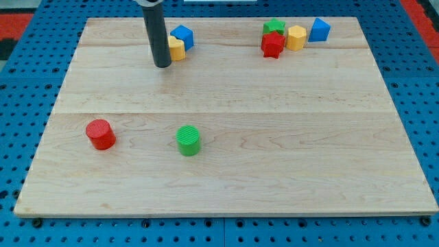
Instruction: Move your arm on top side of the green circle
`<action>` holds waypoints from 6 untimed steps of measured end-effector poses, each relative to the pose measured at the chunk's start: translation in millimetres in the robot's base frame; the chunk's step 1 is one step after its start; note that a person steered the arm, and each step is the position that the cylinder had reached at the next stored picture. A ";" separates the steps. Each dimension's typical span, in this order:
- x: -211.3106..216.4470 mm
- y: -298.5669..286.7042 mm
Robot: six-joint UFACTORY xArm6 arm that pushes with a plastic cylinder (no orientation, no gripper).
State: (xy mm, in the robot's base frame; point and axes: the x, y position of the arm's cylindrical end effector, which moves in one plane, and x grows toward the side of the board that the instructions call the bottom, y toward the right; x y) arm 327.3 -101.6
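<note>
Wooden planks make up the bench (226, 82) you are looking at in the camera view, pale boards lying on a blue perforated surface (27, 62).

Your target, the green circle (188, 140), stands upright on the lower half of the bench, a little toward the view's left of centre. To its left at nearly the same height sits the red circle (101, 134), near it but apart.

You can see the dark rod coming down from the view's top, and my tip (162, 66) rests on the wood in the upper left part of the bench. It is well apart from the green circle, toward the view's top and slightly to the left of it. Just to the right of my tip sits a yellow block (177, 49), close beside the rod, and a blue block (183, 35) touches it on the upper right; whether the rod touches the yellow block you cannot tell.

At the view's upper right you have a tight cluster: a green star (274, 27) with a red star (272, 44) pressed against it below, a yellow block (295, 38) just to their right, and a blue block (319, 29) beside that.

No claw is fitted, so you have no open or closed state to read.
</note>
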 end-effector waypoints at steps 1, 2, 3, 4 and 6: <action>-43.0 4.8; -26.0 19.1; 18.2 17.9; 48.8 18.0; 117.0 62.1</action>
